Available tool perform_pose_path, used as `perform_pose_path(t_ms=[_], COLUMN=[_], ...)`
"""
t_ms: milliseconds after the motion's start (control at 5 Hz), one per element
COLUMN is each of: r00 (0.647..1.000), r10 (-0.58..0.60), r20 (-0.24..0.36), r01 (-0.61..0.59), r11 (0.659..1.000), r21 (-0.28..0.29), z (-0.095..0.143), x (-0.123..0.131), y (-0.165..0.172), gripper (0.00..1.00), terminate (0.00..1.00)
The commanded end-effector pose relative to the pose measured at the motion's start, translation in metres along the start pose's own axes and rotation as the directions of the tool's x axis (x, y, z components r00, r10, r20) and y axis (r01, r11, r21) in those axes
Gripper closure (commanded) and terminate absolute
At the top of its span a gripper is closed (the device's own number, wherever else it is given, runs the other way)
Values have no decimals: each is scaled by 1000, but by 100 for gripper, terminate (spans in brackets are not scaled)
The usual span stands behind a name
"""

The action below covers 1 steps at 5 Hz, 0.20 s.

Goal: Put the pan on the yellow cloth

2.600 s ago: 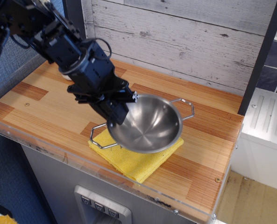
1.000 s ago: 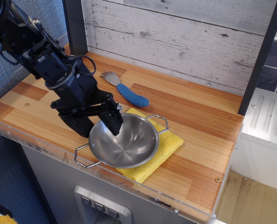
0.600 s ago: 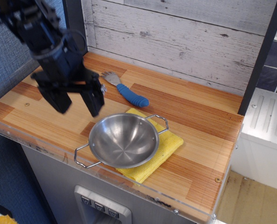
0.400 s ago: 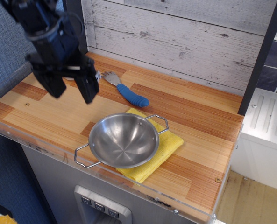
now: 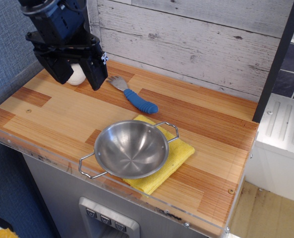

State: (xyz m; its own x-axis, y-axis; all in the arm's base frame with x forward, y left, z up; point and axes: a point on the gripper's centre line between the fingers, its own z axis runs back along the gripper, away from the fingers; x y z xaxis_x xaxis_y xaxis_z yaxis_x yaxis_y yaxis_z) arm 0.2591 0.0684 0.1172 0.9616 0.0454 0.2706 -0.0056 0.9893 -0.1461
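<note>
With your black end effector (image 5: 77,74) open and empty, lift clear without nudging the round shiny steel pan (image 5: 131,148) below-right, resting on the bright yellow cloth (image 5: 179,152).

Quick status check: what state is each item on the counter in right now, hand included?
pan: upright, empty, resting on the cloth, overhanging its left edge
yellow cloth: flat, mostly covered by the pan
hand: open, empty, raised at the back left
blue-handled utensil: lying flat behind the pan

yellow cloth (image 5: 179,156) mostly under pan (image 5: 131,148), arm cropped at top
</note>
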Motion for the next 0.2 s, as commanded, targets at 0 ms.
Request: perform_pose_path(t_ms=[0], r00=[999], r10=[-11], r20=[40], r01=[10], r11=[1000], r21=[12], z=[13], x=[9], y=[-3], gripper=[0], terminate=[100])
